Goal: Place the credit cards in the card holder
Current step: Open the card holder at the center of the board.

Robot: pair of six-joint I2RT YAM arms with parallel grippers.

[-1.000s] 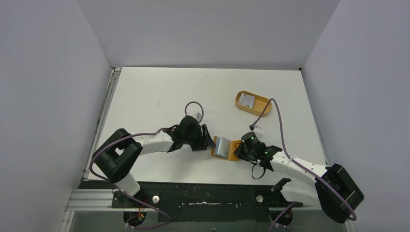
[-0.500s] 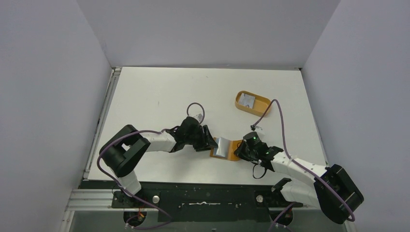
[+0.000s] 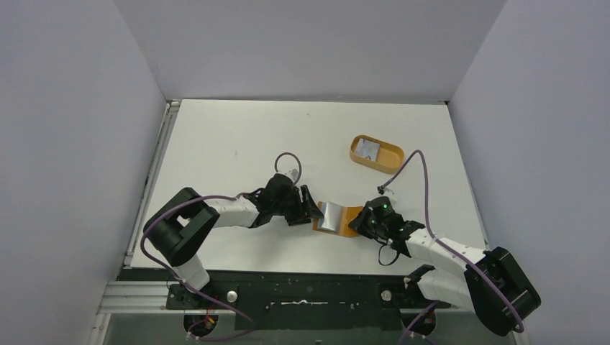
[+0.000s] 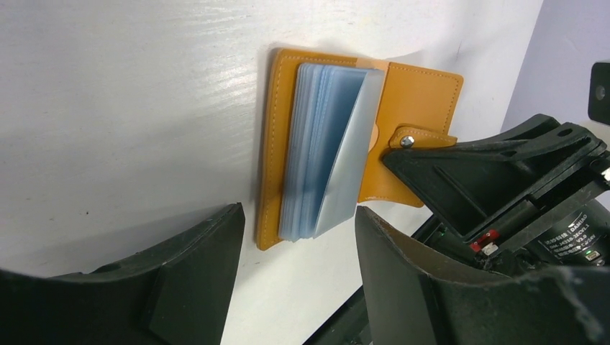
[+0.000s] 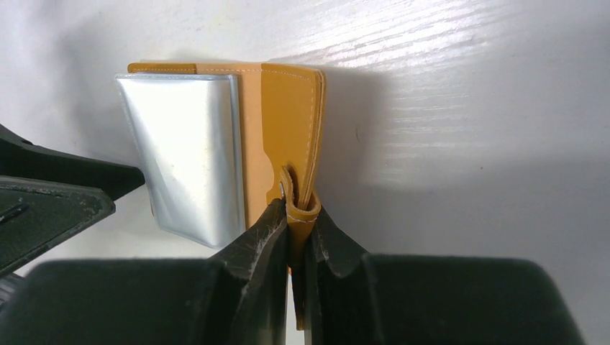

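Observation:
The card holder [image 3: 337,218] lies open at the table's near middle, an orange wallet with grey-blue plastic sleeves [image 4: 324,158] fanned up from its spine. My right gripper [image 5: 296,215] is shut on the card holder's snap-tab flap [image 5: 291,122], holding that cover on edge. My left gripper [image 4: 298,212] is open at the wallet's other side, its fingers [image 4: 194,273] flanking the sleeves' near end without touching them. One pale credit card [image 3: 368,149] lies in the orange oval tray [image 3: 389,159]. Whether the sleeves hold cards cannot be told.
The orange oval tray stands at the back right of the table. Purple cables [image 3: 411,172] loop over the table from both wrists. Grey walls enclose the table on three sides. The right arm's body [image 4: 503,180] sits to the right of the wallet.
My left gripper opened slightly wider beside the sleeves. The right wrist shifted slightly right while keeping its hold on the flap.

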